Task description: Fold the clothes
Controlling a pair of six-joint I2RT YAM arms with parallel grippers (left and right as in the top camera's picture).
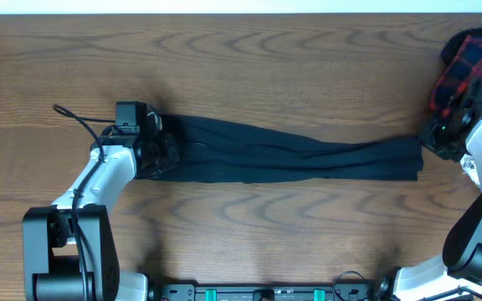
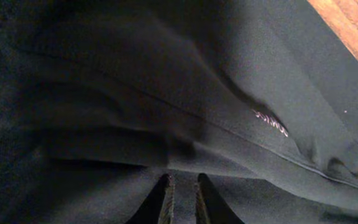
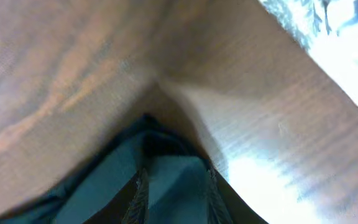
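- Trousers [image 1: 291, 157] are lying stretched flat on the desk [image 1: 241, 58] as one narrow dark band, their long axis running straight across from my left side to my right.
- I am keeping my left tool over the left end, not holding it. Its fingers are standing nearly together with the black cloth lying beneath them. In the left wrist view that cloth is filling almost everything, with a seam and a small pale logo crossing it.
- I am reaching the other end with my right tool [image 1: 436, 138], which is sitting right at the squared-off edge of the band. In the right wrist view dark cloth is lying between its fingers, which are standing somewhat apart. That view is blurred, so I cannot tell whether they are gripping the cloth or only straddling it.
- Each arm is working at its own end, with the whole length lying between the two tools and neither arm nearer the middle.
- I am judging that the coming fold is turning on that axis: carrying one end over onto the other would halve the length.
- A plaid garment [image 1: 475, 54] is sitting at the far right, just behind my right arm, and a white printed cloth [image 3: 328, 37] is showing near it. I am treating both as things to avoid.
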